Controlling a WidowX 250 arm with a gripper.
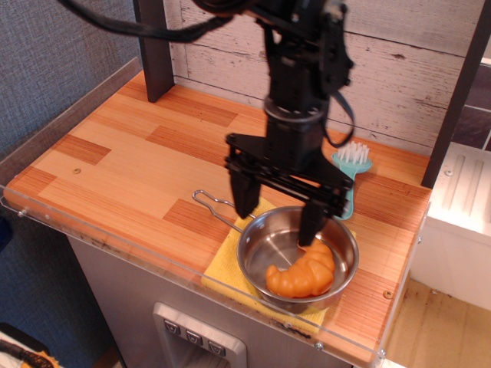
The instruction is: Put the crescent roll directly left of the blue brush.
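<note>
currently the gripper point(278, 217) hangs over the steel pan point(257, 264), jaws spread wide and holding nothing. crescent roll point(304, 271) lies inside the pan, toward its front right, just below and slightly right of the jaws; the right finger tip looks close to its upper horn. long axis runs diagonally, lower left to upper right. blue brush point(350, 169) sits behind the pan, partly hidden by the arm. yellow cloth point(223, 268) lies under the pan.

The claw point(278, 217) hangs spread over the pan point(256, 244) holding the crescent roll point(302, 272).
</note>
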